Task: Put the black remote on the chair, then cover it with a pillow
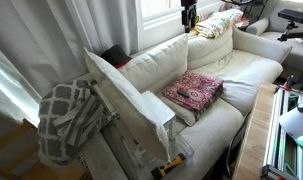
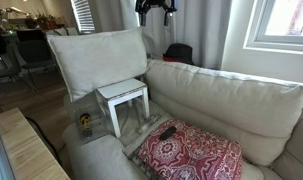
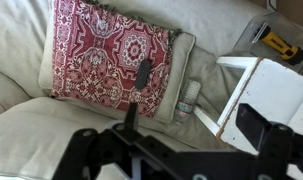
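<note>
The black remote [image 3: 142, 72] lies on the red patterned cushion [image 3: 111, 55], near its edge; it also shows in an exterior view [image 2: 167, 132]. The cushion rests on the seat of the cream sofa [image 2: 221, 100], which also shows in an exterior view [image 1: 236, 70]. The large cream pillow [image 2: 96, 55] leans upright at the sofa's arm against a small white table [image 2: 124, 98]; it also shows in an exterior view [image 1: 126, 95]. My gripper [image 3: 191, 115] is open and empty, high above the seat, and sits at the top of both exterior views [image 1: 189, 12] [image 2: 156, 8].
A plastic bottle [image 3: 186, 100] lies between the red cushion and the white table [image 3: 261, 90]. A grey-and-white lattice blanket [image 1: 66, 120] hangs beside the pillow. A yellow tool [image 3: 281, 45] lies in a clear box beside the table. A wooden desk edge [image 2: 31, 150] stands near the sofa.
</note>
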`<state>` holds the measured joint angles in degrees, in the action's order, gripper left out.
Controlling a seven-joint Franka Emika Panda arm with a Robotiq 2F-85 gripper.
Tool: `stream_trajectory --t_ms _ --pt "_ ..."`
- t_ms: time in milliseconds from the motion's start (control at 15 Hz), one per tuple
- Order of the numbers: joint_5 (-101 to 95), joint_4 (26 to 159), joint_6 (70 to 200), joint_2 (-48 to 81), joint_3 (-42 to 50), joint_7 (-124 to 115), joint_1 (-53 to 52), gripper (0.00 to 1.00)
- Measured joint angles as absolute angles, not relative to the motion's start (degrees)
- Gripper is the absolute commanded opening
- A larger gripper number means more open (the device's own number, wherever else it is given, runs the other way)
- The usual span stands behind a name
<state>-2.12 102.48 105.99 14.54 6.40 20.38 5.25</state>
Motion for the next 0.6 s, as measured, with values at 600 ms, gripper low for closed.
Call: stream_trajectory --t_ms 600 --pt "-1.1 105.5 107.1 14.9 4.5 23.4 5.4 1.0"
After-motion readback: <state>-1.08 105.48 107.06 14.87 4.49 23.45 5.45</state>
